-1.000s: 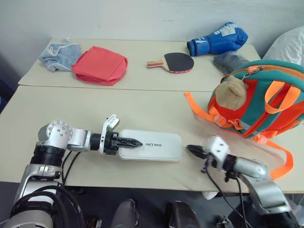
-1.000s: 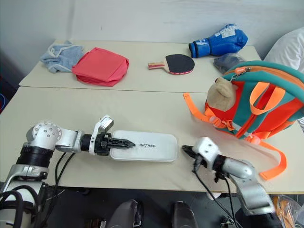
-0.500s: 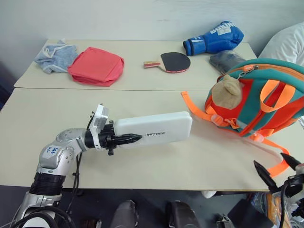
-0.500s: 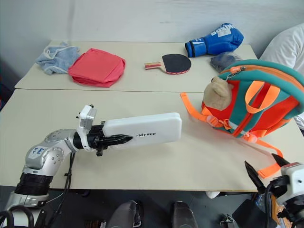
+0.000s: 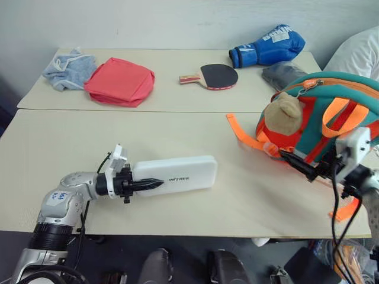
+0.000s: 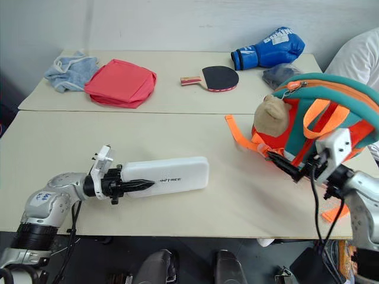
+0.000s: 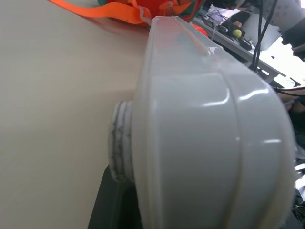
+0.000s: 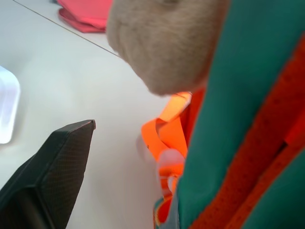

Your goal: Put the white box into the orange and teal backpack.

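My left gripper (image 5: 148,183) is shut on one end of the white box (image 5: 177,173), which hangs tipped on its long edge just above the near table. The left wrist view has the box's rounded end (image 7: 205,143) right in front of it. The orange and teal backpack (image 5: 349,100) stands upright at the right, its tan plush charm (image 5: 288,111) facing me. My right gripper (image 5: 287,158) is open, raised level against the backpack's front just below the charm. One black finger (image 8: 62,157) shows in the right wrist view; the other is hidden by the backpack.
On the far table lie a red-pink pouch (image 5: 118,81), a blue-grey cloth (image 5: 70,68), a table-tennis paddle (image 5: 214,76) and a blue boxing glove (image 5: 269,46). An orange strap (image 5: 243,133) trails from the backpack over the table. A person in white (image 5: 361,56) is at the far right.
The left gripper lifted the white box off the table, rolled it onto its edge and drew back left. The right gripper opened, swung right and rose to the backpack's front.
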Motion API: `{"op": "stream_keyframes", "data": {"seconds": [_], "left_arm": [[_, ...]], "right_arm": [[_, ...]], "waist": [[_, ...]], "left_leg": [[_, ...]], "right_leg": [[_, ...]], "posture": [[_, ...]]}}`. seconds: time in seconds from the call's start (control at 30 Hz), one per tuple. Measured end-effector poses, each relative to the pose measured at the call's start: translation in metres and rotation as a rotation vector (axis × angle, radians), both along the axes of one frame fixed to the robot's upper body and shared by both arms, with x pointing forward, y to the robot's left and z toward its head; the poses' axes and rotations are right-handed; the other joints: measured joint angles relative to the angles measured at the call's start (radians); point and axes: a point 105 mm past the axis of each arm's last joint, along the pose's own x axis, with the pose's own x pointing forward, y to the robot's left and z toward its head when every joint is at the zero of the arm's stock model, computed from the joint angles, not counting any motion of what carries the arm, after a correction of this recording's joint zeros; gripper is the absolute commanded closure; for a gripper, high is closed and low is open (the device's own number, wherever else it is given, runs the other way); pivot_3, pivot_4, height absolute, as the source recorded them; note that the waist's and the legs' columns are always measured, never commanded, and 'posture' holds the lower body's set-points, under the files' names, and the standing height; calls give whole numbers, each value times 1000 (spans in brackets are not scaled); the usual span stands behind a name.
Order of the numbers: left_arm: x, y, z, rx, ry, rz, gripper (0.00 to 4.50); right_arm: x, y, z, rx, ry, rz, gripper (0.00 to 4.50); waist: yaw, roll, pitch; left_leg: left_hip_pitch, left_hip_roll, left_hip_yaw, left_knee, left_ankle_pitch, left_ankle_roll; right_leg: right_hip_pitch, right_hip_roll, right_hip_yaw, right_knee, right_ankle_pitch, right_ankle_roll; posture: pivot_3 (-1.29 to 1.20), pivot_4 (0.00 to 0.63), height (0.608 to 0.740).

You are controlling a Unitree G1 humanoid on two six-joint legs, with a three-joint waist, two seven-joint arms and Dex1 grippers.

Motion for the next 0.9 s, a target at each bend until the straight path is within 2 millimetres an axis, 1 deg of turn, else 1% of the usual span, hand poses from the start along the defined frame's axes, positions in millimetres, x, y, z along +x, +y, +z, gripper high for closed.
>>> {"op": "stream_keyframes", "data": {"seconds": [0.07,0.1,0.13,0.27,0.3,0.37,0.4,0.43,0.47,0.53,0.6,0.67,0.73,0.77,0.8,0.83,0.9], "left_arm": [[4,7,5,-39,8,59,3301],[7,12,8,-66,21,95,3301],[8,17,11,-78,35,120,3301],[6,36,13,-49,77,180,3301],[8,41,14,-55,80,205,3301],[15,50,16,-80,81,273,3301],[21,57,17,-108,79,323,3301],[27,62,20,-133,70,366,3301],[34,67,23,-159,59,410,3301],[44,75,29,-190,45,475,3301],[55,89,26,-182,75,567,3301],[56,92,21,-178,94,586,3301],[57,90,20,-187,92,581,3301],[57,90,20,-186,92,582,3301],[57,89,21,-187,89,581,3301],[57,89,22,-185,84,582,3301],[54,93,23,-184,72,601,3301]], "right_arm": [[9,3,3,18,-34,-14,1188],[13,7,1,19,-45,-18,1647],[15,11,-1,14,-56,-17,1908],[18,27,-16,-39,-79,14,3310],[18,34,-20,-30,-74,34,3700],[16,55,-25,1,-64,99,4339],[13,72,-24,18,-69,154,4452],[11,90,-22,32,-74,210,4452],[7,109,-17,47,-84,278,4452],[-3,139,-4,89,-81,400,4452],[-21,170,12,157,-55,552,4452],[-42,186,21,196,-10,676,4452],[-60,191,24,198,61,771,4452],[-65,192,23,190,87,793,4452],[-74,189,20,165,144,829,4452],[-84,181,14,120,221,861,4452],[-92,163,10,79,312,860,4452]], "waist": [[-1,0,0],[-3,0,0],[-4,0,0],[-9,0,0],[-11,0,0],[-15,0,0],[-16,0,0],[-16,0,0],[-15,0,0],[-10,0,0],[-10,0,0],[-10,0,0],[-8,-1,0],[-8,-2,0],[-8,-2,0],[-5,-2,0],[-6,-4,0]], "left_leg": [[0,0,0,1,0,0],[0,0,0,1,0,0],[0,0,0,0,0,0],[0,0,1,-1,0,-1],[1,0,1,-1,0,-1],[1,1,1,-1,1,-2],[1,1,1,-1,1,-3],[0,1,1,-1,2,-4],[-1,1,1,-1,3,-5],[-6,1,1,-1,4,-6],[-10,1,1,1,4,-6],[-14,1,1,3,4,-5],[-16,1,1,10,0,-2],[-16,1,1,11,-1,-2],[-16,0,2,12,-2,0],[-16,-1,2,12,-2,2],[-15,-1,1,12,-3,4]], "right_leg": [[0,0,0,0,0,1],[0,0,0,0,0,1],[0,0,0,0,0,1],[-2,0,0,6,0,1],[-2,1,1,6,0,1],[-2,1,1,8,0,1],[-4,1,1,8,0,1],[-6,1,1,8,0,1],[-9,1,1,13,0,0],[-15,1,1,17,0,0],[-18,1,-1,18,0,0],[-22,0,-2,21,0,0],[-24,-1,-2,26,0,0],[-23,-2,-2,26,0,0],[-22,-3,-3,24,0,0],[-20,-5,-2,21,0,0],[-14,-5,-3,13,1,1]], "posture": [[0,150,740],[0,150,740],[0,150,740],[0,150,740],[0,150,740],[0,150,740],[0,150,740],[0,150,740],[0,150,740],[0,150,740],[0,150,740],[0,150,740],[0,150,740],[0,150,740],[0,150,740],[0,150,740],[0,150,740]]}}
